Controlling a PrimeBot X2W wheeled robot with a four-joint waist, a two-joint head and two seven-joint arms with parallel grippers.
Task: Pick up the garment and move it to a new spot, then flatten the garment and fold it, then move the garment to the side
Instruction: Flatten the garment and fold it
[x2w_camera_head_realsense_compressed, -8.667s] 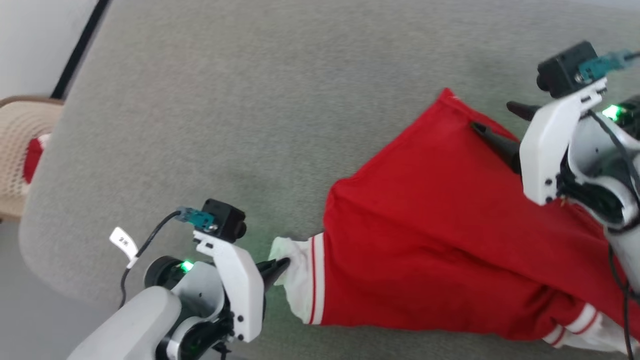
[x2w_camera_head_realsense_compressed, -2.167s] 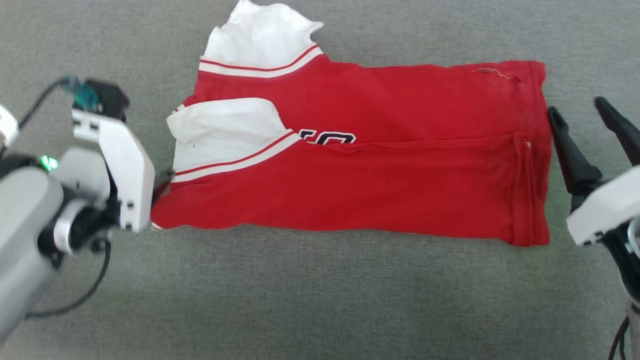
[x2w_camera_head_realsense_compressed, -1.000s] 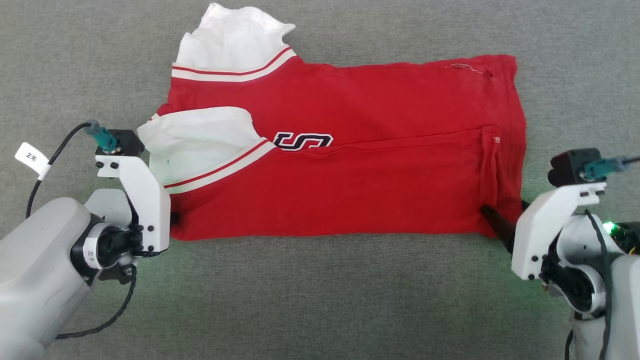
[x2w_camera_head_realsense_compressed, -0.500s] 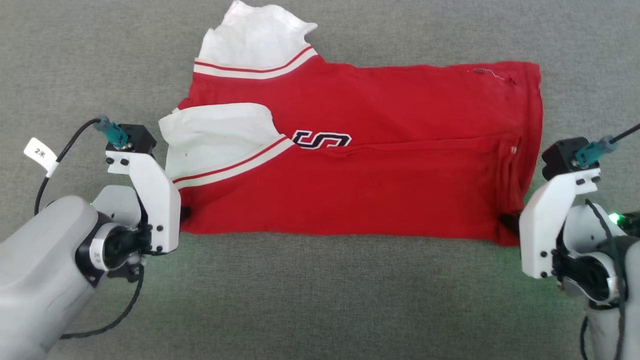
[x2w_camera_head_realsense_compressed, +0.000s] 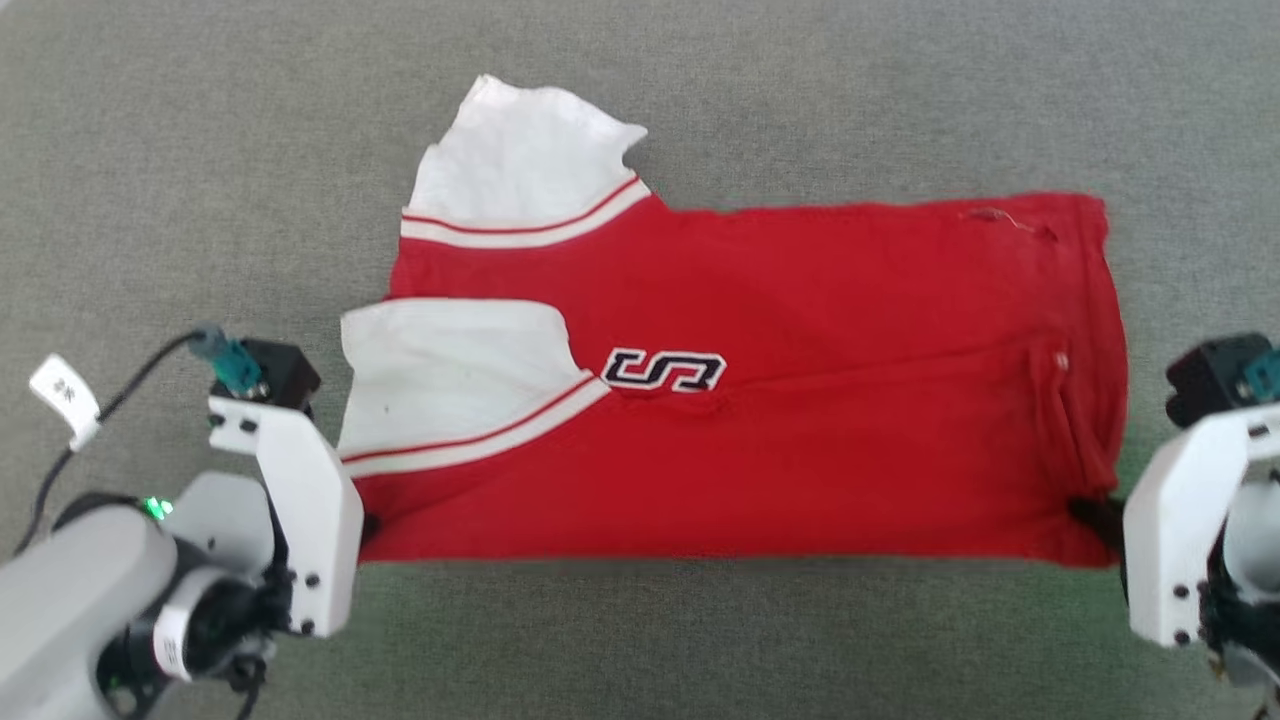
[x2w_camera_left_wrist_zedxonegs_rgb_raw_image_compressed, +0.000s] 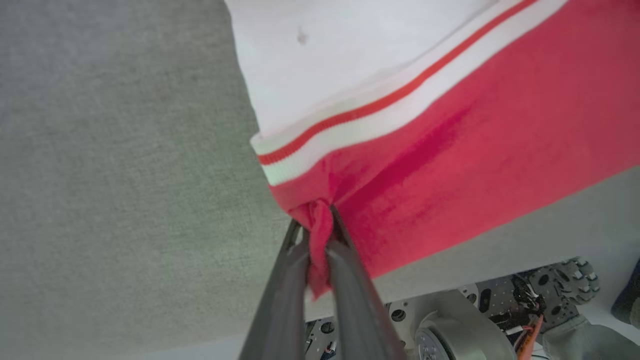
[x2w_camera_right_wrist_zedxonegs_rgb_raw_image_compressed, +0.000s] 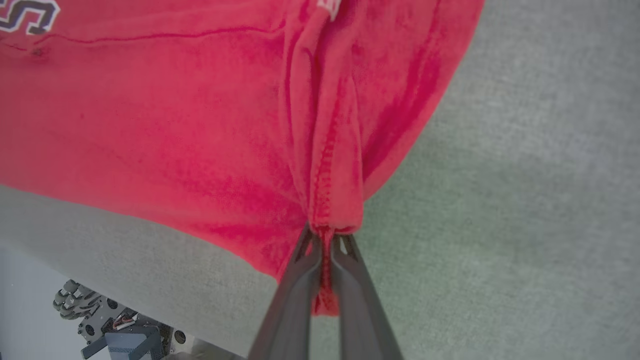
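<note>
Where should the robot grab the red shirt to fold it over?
By its two near corners, one from each end. The garment lies flat, long sideways, so that near edge runs straight between them. The left gripper pinches the sleeve-end corner, the right gripper the hem-end corner; lifting both should probably carry the edge over evenly.

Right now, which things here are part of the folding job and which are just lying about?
In the job: garment, left gripper, right gripper, both shut on its near corners.
Just there: grey surface, white cable tag.
</note>
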